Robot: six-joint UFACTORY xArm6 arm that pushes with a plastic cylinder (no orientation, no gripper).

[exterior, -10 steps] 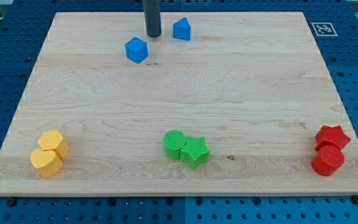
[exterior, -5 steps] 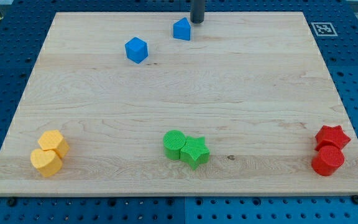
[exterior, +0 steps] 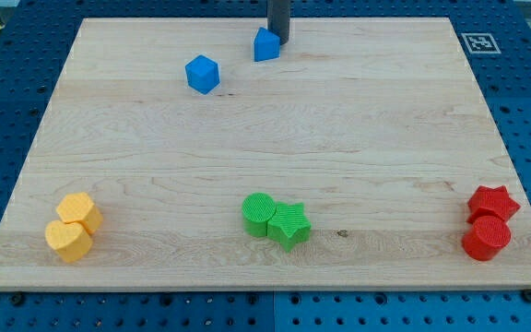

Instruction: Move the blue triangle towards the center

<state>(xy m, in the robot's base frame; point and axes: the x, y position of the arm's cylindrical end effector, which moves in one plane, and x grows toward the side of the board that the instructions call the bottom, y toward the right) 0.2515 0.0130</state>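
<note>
The blue triangle (exterior: 265,44) lies near the top edge of the wooden board (exterior: 265,157), a little left of the middle. My tip (exterior: 278,41) stands just behind it at its upper right and touches it or nearly does. A blue cube (exterior: 202,74) lies to the lower left of the triangle, apart from it.
A green cylinder (exterior: 259,213) and green star (exterior: 289,224) touch at the bottom middle. A yellow hexagon (exterior: 80,211) and yellow heart (exterior: 67,239) sit at the bottom left. A red star (exterior: 492,201) and red cylinder (exterior: 485,238) sit at the bottom right.
My tip went from left of the triangle around behind it to its upper right, then closed in on it. The triangle has shifted slightly left.
</note>
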